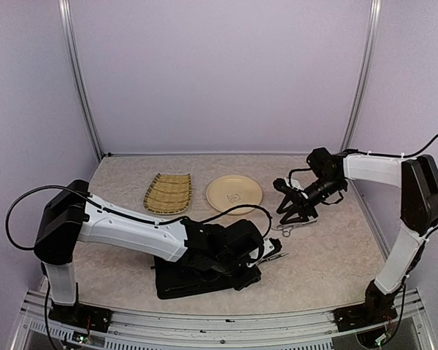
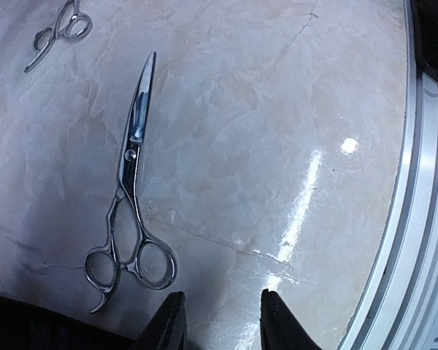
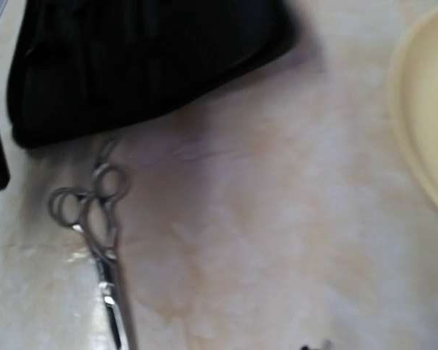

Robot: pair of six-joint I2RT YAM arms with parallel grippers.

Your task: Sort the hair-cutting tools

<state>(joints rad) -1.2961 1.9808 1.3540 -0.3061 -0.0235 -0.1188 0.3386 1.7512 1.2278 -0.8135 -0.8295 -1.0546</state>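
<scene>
Slim silver metal scissors (image 2: 128, 157): both pairs on the marbled table (image 2: 277, 109), unsorted.
Left gripper (image 2: 223, 324) spread, empty; right gripper (image 1: 297, 216) seemingly spread, empty; all sorting remains.

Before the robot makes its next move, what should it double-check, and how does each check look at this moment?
1. Left fingers free: ok, apart with nothing between them.
2. Nearer scissors lined up between the left fingers: not ok, it lies flat on the table, off to their side.
3. Right fingers free: ok, spread and holding nothing.
4. Second scissors reachable: ok, it lies flat on the table just below the right fingers, untouched.
5. Bamboo tray and plate ready to receive tools: ok, nothing seen lying in either.
6. Black clips located: cannot tell, none shows in these views.
</scene>
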